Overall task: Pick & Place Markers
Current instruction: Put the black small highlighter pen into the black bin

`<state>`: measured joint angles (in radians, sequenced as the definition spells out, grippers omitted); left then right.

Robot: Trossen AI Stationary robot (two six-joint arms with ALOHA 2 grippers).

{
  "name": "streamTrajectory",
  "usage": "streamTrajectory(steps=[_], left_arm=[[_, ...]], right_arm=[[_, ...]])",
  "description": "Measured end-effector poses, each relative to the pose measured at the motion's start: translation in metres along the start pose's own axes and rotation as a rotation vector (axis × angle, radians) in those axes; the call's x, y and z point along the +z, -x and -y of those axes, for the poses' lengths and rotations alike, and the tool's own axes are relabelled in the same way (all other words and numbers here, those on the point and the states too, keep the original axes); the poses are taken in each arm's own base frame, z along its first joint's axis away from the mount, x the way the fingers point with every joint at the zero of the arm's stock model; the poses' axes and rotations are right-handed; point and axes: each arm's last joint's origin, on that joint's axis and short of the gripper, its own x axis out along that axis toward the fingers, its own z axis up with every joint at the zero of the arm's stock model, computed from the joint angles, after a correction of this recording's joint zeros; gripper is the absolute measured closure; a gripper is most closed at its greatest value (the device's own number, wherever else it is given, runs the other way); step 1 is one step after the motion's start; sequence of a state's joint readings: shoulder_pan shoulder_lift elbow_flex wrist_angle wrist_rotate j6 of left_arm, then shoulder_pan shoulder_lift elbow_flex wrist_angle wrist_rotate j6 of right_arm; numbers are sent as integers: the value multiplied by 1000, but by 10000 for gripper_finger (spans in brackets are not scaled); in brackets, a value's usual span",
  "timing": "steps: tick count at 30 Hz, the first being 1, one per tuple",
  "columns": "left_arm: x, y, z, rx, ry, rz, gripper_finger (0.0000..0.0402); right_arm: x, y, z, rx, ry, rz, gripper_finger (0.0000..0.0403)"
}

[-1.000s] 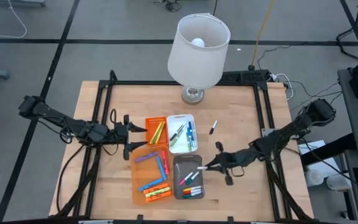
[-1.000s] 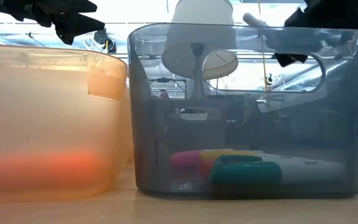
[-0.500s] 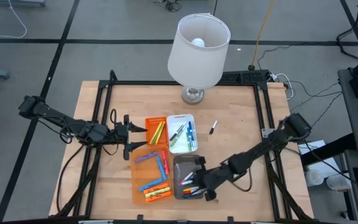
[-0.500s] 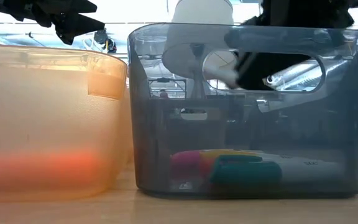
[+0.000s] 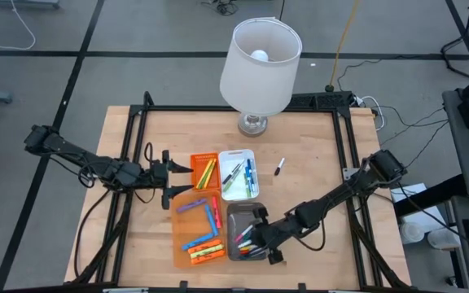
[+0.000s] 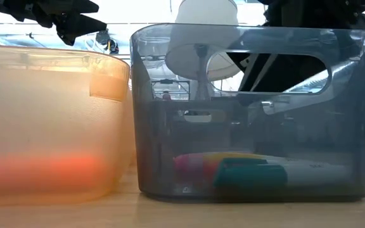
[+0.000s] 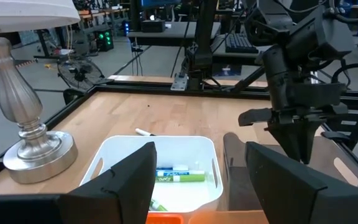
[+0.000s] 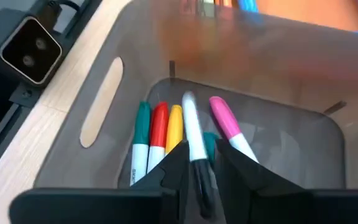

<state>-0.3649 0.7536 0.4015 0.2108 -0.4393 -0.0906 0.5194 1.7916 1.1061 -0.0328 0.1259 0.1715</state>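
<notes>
A table lamp (image 5: 260, 65) stands at the far edge, and one black marker (image 5: 279, 166) lies loose beside the white tray (image 5: 239, 174). My right gripper (image 5: 257, 240) reaches down inside the grey tray (image 5: 247, 232), fingers barely parted around a white-barrelled marker (image 8: 194, 134) above the green, red, yellow and pink ones. My left gripper (image 5: 182, 180) hovers, jaws apart and empty, beside the orange trays (image 5: 198, 228).

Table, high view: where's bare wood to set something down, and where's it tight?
Free: the table's left strip beside the orange trays, and the wood right of the lone black marker. Crowded: the centre, with white tray and grey tray, where the right end effector sits.
</notes>
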Motion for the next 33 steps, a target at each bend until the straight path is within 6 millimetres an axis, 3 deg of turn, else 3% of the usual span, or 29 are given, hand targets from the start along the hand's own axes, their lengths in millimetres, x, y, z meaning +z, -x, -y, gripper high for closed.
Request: streamTrajectory(steps=[7,15,19,27,33], left_arm=[[0,0,0,0,0,0,151],[-1,-1,0,1,-3,-7,151],[-2,-3,1,2,-6,-15,151],[-3,-4,1,11,-8,-20,151],[-3,-5,1,13,-6,-16,151]], right_arm=[[0,0,2,-7,0,-3,324],[10,25,12,-25,-14,22,303],[1,40,17,-77,-21,17,299],[-56,84,38,-361,-153,48,298],[-117,95,55,-506,-290,158,293]])
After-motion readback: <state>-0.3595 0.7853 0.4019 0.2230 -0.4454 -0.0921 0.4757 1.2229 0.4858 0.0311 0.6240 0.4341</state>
